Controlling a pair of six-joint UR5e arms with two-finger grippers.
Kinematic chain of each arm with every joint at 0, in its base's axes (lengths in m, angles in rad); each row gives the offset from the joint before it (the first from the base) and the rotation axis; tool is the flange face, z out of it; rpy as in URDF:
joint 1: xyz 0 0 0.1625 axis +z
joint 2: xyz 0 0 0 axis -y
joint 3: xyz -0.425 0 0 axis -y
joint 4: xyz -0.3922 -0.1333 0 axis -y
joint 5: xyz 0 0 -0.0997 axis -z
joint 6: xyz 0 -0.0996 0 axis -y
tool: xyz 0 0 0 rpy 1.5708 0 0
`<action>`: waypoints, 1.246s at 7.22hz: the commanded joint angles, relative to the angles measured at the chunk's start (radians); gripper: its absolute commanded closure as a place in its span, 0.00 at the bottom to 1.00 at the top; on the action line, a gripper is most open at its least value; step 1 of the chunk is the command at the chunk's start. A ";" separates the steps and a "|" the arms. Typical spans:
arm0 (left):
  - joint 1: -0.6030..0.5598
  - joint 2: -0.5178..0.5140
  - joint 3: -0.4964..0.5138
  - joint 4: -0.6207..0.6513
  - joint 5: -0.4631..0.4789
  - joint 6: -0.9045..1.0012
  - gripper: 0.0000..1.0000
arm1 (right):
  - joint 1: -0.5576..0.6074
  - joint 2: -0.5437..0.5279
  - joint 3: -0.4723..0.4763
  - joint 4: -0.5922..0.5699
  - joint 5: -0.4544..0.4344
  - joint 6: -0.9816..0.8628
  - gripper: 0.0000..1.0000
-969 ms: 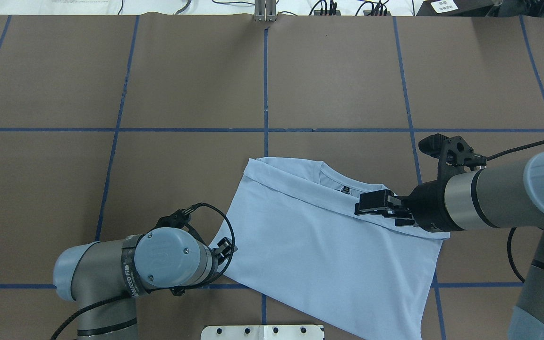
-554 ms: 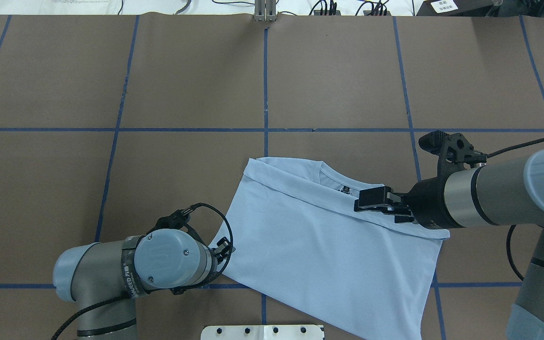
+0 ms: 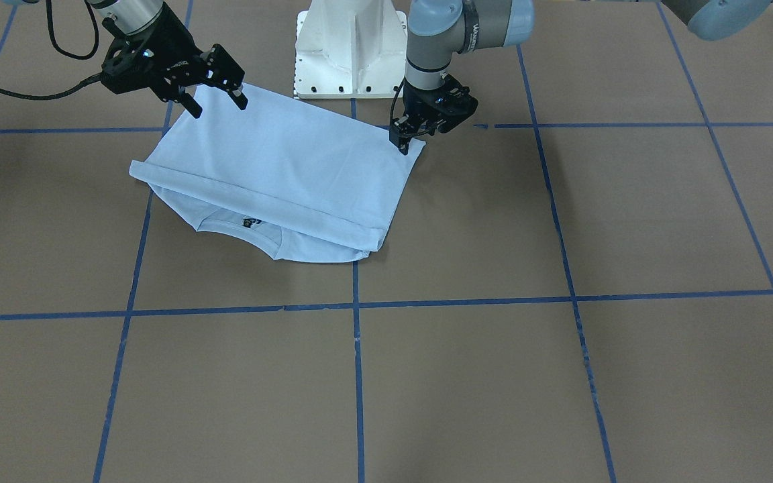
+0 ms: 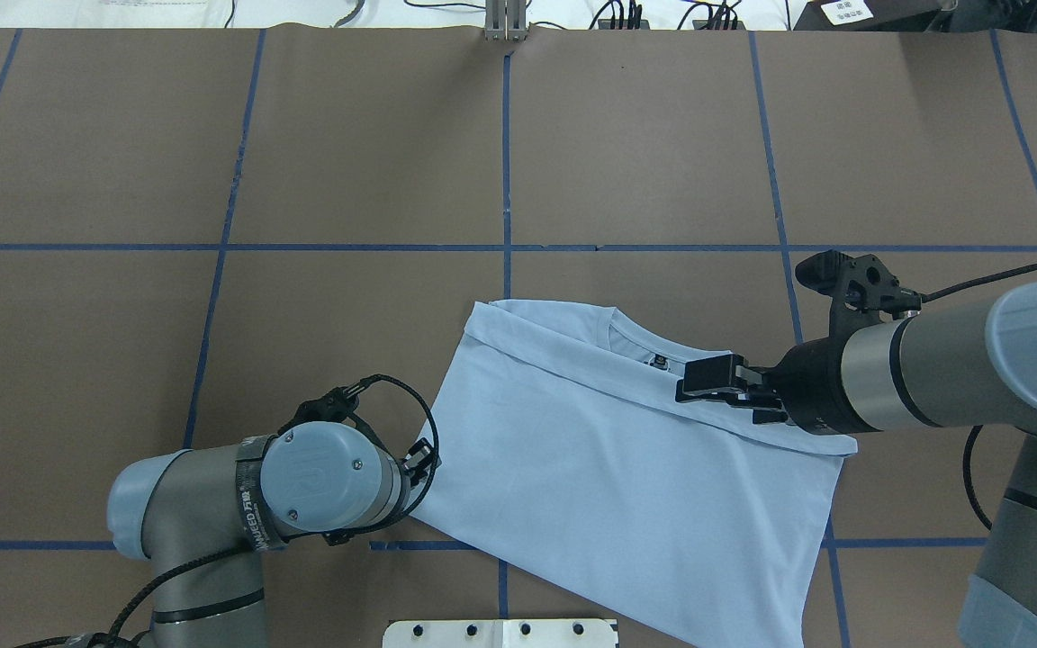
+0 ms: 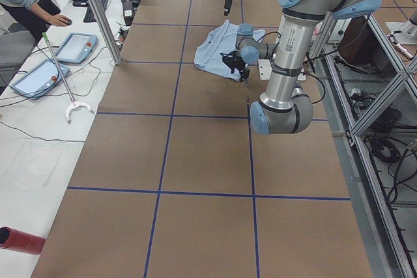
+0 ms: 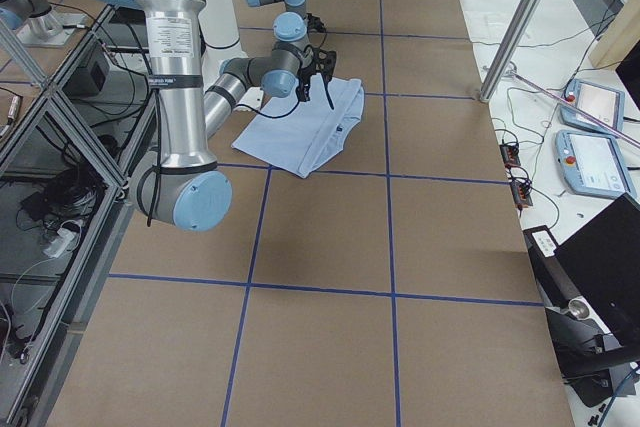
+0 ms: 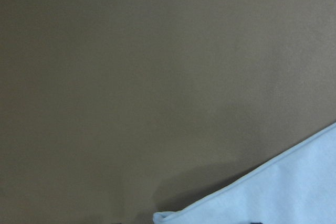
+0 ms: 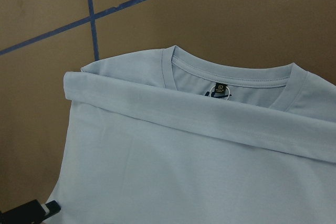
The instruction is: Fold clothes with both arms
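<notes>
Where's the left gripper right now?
In the overhead view the left gripper is low and left of centre, right at the shirt's left-hand corner; whether it touches the cloth is unclear.

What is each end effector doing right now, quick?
Left end effector: at the T-shirt corner; cannot tell.
Right end effector: open, holding nothing.

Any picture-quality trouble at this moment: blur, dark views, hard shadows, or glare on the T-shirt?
Left wrist view: dim and soft, mostly bare table, with only a corner of the T-shirt and a dark shadow along its edge. Right wrist view: sharp and evenly lit, with the collar ribbing clear. Overhead view: even light, no glare on the cloth. Front-facing view: flat light, fold edges readable.
</notes>
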 commanded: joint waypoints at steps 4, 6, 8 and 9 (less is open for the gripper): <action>0.001 0.001 -0.001 -0.005 0.001 0.001 0.89 | 0.005 0.000 0.000 0.002 0.000 0.000 0.00; -0.006 -0.001 -0.002 -0.003 -0.001 0.048 1.00 | 0.006 0.000 0.000 0.002 -0.002 0.000 0.00; -0.078 -0.006 0.001 -0.003 0.001 0.072 1.00 | 0.008 0.000 0.000 0.002 0.000 0.000 0.00; -0.129 -0.007 0.007 -0.005 0.001 0.114 1.00 | 0.008 0.000 0.001 0.002 -0.002 0.000 0.00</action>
